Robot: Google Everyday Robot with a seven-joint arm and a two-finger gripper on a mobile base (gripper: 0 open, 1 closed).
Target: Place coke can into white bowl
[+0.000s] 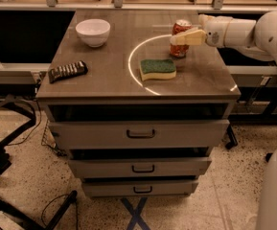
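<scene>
We see the gripper (176,38) in the upper right of the frame, reaching in from the right on a white arm (246,30), level with the middle of the coke can (178,51). Its pale tip lies across the can's front. The jaws are wide open, not closed on the can. The can stands upright on the grey cabinet top (109,56), right of centre and towards the back.

Just in front of the can lies a green-topped sponge (157,69), inside a bright ring of light (130,69) on the surface. The white bowl (93,31) sits well apart in the upper left corner of the top, upright. Between can and bowl we see only bare surface. A dark remote-like object (67,71) rests near the left edge. Below are three drawers (140,134), and a blue X (136,213) marks the floor.

The gripper covers the can's middle band, so we cannot read its white markings. The arm is cut off at the right edge.
</scene>
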